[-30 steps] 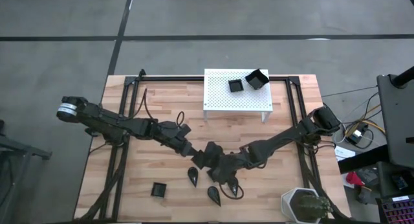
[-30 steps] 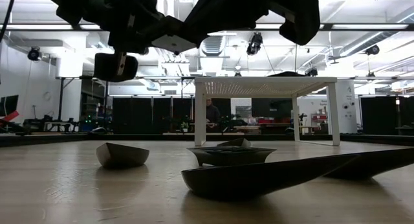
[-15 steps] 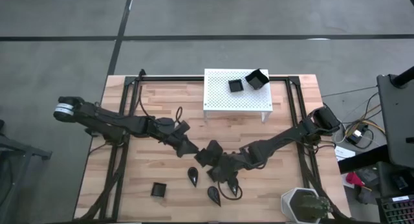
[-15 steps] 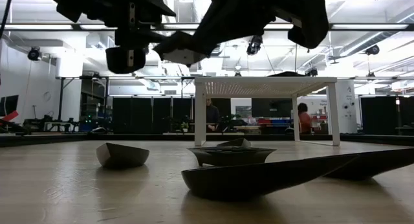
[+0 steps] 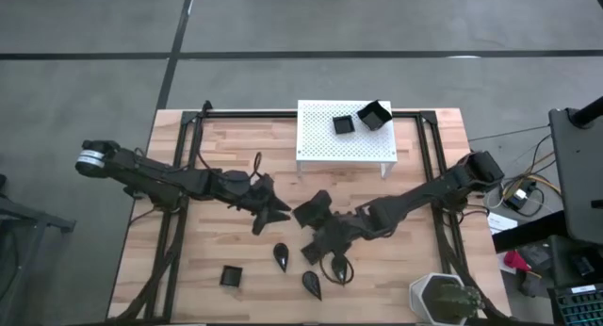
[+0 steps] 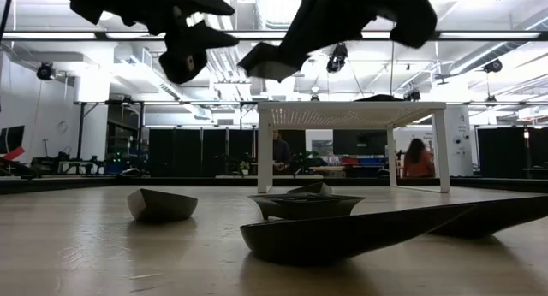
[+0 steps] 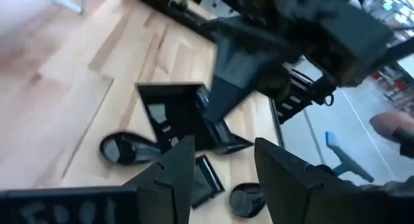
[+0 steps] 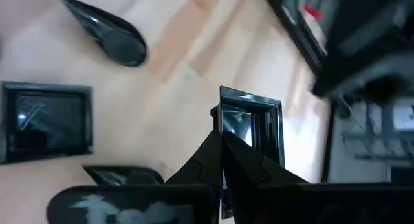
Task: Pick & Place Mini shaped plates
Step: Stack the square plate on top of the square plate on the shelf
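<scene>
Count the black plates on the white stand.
2. A flat plate lies on the stand; a tilted plate sits beside it at the stand's corner. The high view shows the stand's whole top, so none is hidden.

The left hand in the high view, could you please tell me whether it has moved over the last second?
Yes. The left hand, now open, has turned and risen a little.
</scene>
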You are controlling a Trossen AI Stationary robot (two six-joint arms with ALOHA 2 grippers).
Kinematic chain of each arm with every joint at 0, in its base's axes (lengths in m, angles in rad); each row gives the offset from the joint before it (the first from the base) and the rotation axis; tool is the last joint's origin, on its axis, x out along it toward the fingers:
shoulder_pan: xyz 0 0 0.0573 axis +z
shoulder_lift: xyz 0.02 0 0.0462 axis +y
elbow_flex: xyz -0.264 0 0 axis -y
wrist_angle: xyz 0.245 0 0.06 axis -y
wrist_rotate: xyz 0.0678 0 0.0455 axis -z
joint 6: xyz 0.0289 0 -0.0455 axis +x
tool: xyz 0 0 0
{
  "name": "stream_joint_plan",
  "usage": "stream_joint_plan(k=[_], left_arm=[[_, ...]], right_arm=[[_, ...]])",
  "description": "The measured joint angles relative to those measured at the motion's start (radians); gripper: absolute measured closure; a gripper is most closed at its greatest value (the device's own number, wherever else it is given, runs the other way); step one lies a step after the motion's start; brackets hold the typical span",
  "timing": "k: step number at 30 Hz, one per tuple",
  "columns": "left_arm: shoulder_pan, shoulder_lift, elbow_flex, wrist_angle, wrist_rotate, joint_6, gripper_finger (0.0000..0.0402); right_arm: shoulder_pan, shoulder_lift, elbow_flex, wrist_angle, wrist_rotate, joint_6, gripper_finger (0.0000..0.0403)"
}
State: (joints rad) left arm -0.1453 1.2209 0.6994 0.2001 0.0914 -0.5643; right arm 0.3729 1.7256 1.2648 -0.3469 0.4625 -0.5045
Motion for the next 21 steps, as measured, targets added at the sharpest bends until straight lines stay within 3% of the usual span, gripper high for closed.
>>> stream_joint_plan(k=[9,17,21], left_arm=[[-0.061,-0.001,-0.001,0.059,-0.011,0.128,0.025],[-0.091,-0.001,-0.001,0.137,-0.012,0.185,0.025],[-0.096,-0.001,-0.001,0.146,-0.012,0.212,0.025]], right_arm=[[-0.029,-0.164,-0.059,-0.122,0.095,0.054,0.0395],[-0.147,-0.344,-0.169,-0.109,0.117,-0.056,0.0395],[-0.24,-0.411,-0.222,-0.098,0.072,-0.148,0.0395]])
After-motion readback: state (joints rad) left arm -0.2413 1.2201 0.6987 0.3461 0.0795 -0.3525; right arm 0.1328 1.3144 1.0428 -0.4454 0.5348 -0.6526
